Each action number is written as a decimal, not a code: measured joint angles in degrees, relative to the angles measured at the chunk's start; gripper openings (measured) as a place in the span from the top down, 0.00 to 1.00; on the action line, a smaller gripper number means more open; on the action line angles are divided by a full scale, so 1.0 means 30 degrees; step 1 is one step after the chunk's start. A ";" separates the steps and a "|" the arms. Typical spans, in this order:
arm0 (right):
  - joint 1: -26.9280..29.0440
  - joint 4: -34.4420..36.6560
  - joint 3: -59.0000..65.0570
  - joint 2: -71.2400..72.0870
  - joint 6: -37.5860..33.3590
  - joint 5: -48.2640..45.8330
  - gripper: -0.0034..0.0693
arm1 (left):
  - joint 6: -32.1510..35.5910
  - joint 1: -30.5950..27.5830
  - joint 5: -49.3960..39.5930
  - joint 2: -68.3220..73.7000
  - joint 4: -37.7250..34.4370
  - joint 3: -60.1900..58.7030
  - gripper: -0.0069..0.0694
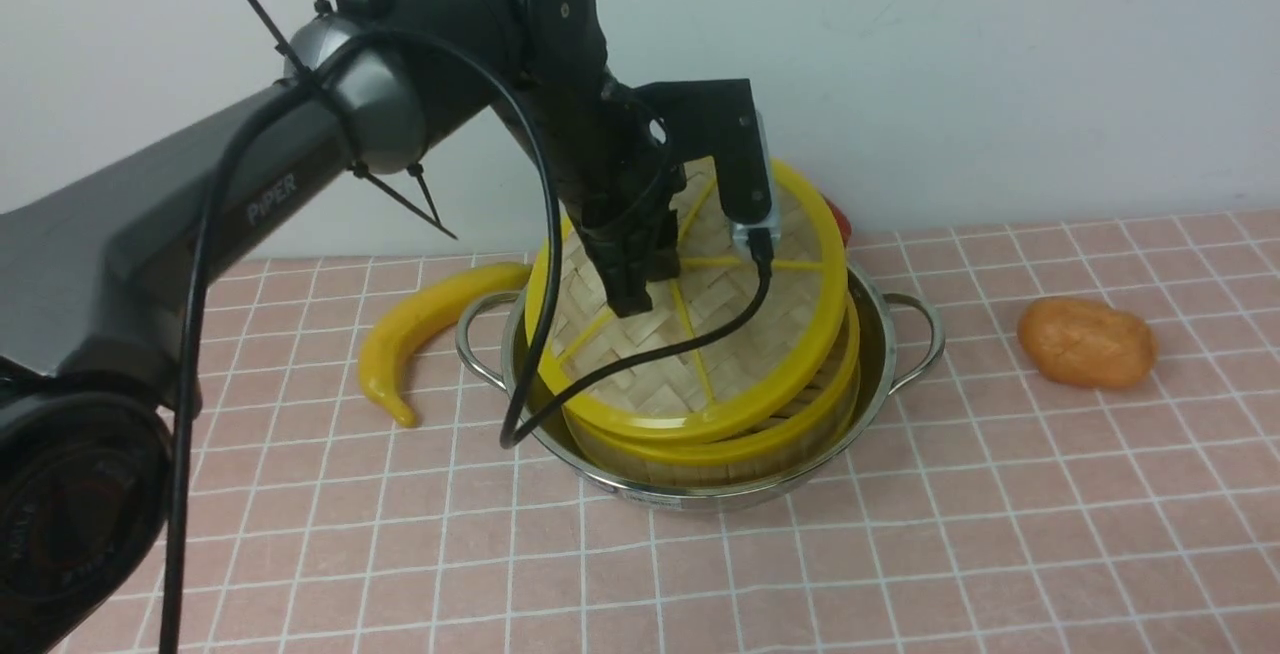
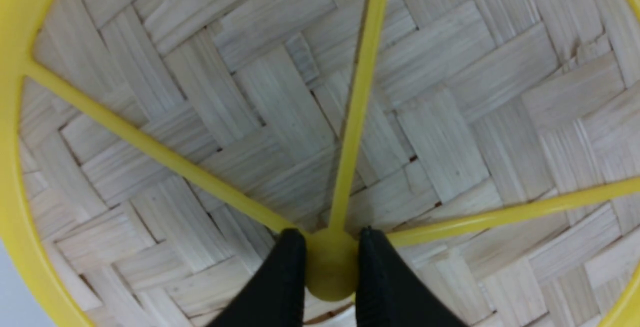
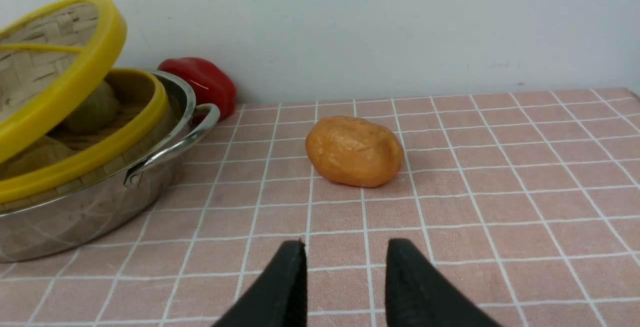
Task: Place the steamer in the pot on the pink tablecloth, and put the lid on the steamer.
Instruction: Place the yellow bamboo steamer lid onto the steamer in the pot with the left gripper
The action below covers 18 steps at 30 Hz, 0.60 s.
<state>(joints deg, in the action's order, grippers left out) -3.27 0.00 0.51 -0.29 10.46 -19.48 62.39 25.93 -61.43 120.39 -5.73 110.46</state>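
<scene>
Tilted lid (image 1: pixel 780 334) above steamer (image 1: pixel 760 444) seated in pot (image 1: pixel 720 497).

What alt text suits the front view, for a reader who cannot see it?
The left arm's jaws grip the woven lid by its hub, tilted over the steamer, which sits in the steel pot on the pink tablecloth. A yellow banana lies left of the pot, an orange potato right.

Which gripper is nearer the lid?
Left. The left gripper grips the lid at its hub; the right gripper is open over the tablecloth, off to the side of the pot.
</scene>
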 joint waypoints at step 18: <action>0.0000 0.0000 0.0000 0.0000 0.0000 0.0000 0.62 | 0.0888 0.0068 0.1461 0.1017 -0.0505 0.0024 0.76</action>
<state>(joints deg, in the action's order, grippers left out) -3.27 0.00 0.51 -0.29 10.46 -19.48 65.05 26.13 -57.05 123.44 -7.25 110.53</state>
